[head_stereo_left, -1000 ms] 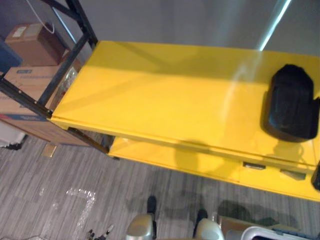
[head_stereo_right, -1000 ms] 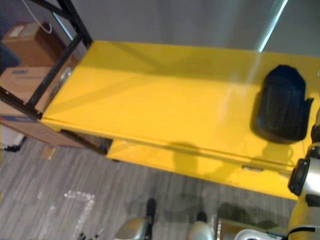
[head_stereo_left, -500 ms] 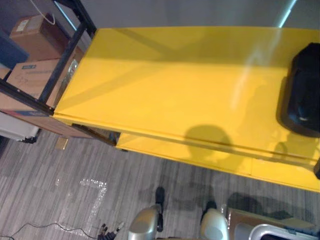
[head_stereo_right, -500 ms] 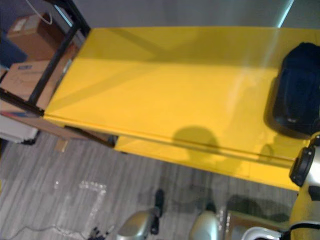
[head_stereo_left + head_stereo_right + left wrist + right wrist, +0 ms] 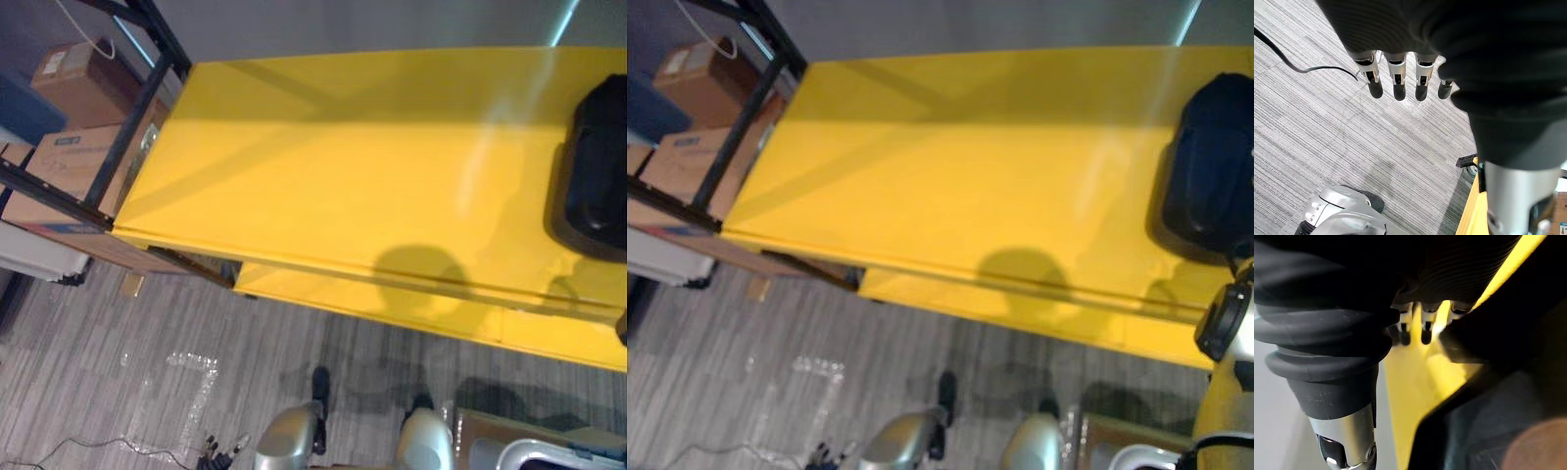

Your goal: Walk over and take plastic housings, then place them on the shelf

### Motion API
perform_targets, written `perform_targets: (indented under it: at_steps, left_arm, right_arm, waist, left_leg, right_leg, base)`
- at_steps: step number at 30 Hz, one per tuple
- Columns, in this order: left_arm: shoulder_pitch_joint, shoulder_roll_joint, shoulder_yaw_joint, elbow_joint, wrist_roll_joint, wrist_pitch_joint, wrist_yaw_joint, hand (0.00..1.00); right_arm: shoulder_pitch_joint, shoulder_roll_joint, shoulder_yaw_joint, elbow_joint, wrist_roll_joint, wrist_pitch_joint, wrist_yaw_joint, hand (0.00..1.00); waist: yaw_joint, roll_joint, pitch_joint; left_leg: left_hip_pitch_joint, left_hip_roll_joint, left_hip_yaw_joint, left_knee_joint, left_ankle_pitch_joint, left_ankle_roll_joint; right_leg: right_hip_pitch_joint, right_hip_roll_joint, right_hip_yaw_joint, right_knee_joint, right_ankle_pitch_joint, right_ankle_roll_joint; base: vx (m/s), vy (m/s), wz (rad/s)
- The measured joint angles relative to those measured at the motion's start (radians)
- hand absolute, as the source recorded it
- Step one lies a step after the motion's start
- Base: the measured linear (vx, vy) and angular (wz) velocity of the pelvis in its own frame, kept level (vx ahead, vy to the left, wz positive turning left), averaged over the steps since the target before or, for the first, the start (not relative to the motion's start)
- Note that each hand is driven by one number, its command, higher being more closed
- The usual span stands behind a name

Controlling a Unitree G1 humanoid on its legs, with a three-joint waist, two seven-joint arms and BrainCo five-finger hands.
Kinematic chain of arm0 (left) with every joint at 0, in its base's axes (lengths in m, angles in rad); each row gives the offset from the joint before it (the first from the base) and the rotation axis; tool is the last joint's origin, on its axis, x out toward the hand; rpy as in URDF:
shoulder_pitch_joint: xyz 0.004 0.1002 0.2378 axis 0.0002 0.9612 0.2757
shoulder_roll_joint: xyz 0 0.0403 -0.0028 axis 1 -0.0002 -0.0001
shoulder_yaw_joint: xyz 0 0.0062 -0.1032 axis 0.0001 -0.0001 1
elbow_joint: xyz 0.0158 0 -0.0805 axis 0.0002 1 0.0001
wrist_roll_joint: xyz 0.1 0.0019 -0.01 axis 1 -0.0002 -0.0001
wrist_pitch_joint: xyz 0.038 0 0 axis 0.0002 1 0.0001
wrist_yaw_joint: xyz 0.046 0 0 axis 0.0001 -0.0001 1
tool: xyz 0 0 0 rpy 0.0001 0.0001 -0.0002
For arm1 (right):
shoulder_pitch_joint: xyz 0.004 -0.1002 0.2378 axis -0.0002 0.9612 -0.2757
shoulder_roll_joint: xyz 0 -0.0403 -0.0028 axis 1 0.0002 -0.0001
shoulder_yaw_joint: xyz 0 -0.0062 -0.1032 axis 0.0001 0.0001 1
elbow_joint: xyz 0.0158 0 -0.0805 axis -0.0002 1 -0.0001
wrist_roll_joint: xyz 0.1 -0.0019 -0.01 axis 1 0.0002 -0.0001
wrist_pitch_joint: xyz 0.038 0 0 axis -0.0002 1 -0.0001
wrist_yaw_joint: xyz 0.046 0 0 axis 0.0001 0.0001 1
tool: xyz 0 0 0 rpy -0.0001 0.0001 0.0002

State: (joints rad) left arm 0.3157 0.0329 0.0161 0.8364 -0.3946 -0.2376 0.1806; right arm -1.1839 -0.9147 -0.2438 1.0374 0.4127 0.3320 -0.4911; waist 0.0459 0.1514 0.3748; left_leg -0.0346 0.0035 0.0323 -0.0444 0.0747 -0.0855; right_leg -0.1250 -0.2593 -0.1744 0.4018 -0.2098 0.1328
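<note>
Left eye view: the black plastic housing (image 5: 593,176) lay on the yellow shelf (image 5: 323,176), at its far right. Its long axis ran from the front edge toward the back.

Right eye view: same layout. The housing sat on the right arm's side, so the right robot hand was judged the nearer one for any reach.

Left wrist view: left robot hand (image 5: 1399,81) hung over the carpet floor (image 5: 1327,147), fingers straight and apart, empty.

Right wrist view: right robot hand (image 5: 1425,330) was close over the yellow surface, with a dark shape (image 5: 1488,431) beside it, possibly the housing. The hand was open.
</note>
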Motion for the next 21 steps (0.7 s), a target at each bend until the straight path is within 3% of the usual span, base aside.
perform_targets:
  at_steps: [10, 13, 21]
  left_arm:
    - [0.0, 0.002, 0.0, 0.0, 0.0, 0.01, -0.002, 0.0]
    - [0.0, 0.002, 0.0, 0.0, 0.0, 0.025, -0.014, 0.0]
    - [0.0, 0.003, 0.0, 0.0, 0.0, 0.029, -0.038, 0.0]
  right_arm:
    - [0.0, -0.001, 0.015, 0.0, -0.048, -0.015, 0.153, 0.0]
    - [0.0, -0.002, 0.057, 0.0, -0.091, -0.054, 0.192, 0.0]
    - [0.0, -0.008, 0.129, -0.005, -0.125, -0.09, 0.229, 0.0]
  waist:
    - [0.0, 0.008, -0.005]
    - [0.0, 0.01, -0.007]
    - [0.002, 0.01, -0.007]
  left_leg:
    - [0.001, -0.001, 0.005, 0.002, 0.0, 0.0]
    - [0.001, -0.001, 0.005, 0.003, 0.0, 0.0]
    - [0.001, -0.002, 0.004, 0.003, 0.0, 0.0]
  right_leg:
    - [-0.005, -0.002, 0.006, 0.009, -0.001, -0.001]
    - [-0.005, -0.002, 0.006, 0.01, -0.001, -0.001]
    - [-0.005, -0.002, 0.006, 0.01, -0.001, -0.001]
  base:
    - [0.0, 0.0, 0.0]
    - [0.0, 0.0, 0.0]
    - [0.0, 0.0, 0.0]
